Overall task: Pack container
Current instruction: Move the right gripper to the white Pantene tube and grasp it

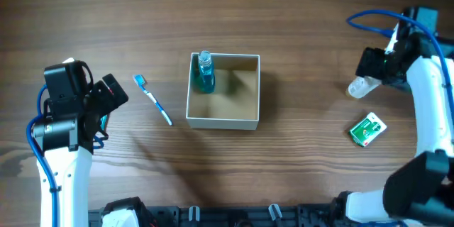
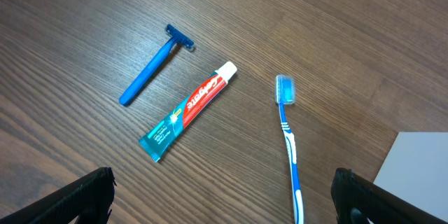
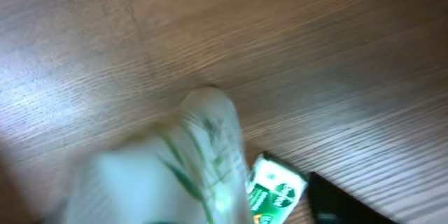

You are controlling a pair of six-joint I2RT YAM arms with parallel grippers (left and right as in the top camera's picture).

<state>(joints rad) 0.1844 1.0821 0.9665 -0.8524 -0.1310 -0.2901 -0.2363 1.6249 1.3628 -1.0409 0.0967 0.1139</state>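
The container [image 1: 248,118], a square white-walled cardboard box with a tan inside, sits mid-table with a blue bottle [image 1: 205,72] standing in its far-left corner. Its corner shows in the left wrist view [image 2: 418,162]. My left gripper [image 1: 112,93] is open and empty [image 2: 224,206], above a blue razor [image 2: 155,66], a toothpaste tube [image 2: 189,108] and a blue-white toothbrush [image 2: 289,140]. The toothbrush [image 1: 152,99] lies left of the container. My right gripper [image 1: 374,71] is closing on a white bottle [image 1: 360,86], blurred in the right wrist view [image 3: 189,161].
A green soap box [image 1: 367,129] lies on the table near the right gripper, right of the white bottle in the right wrist view [image 3: 276,189]. The razor and toothpaste are mostly hidden under the left arm in the overhead view.
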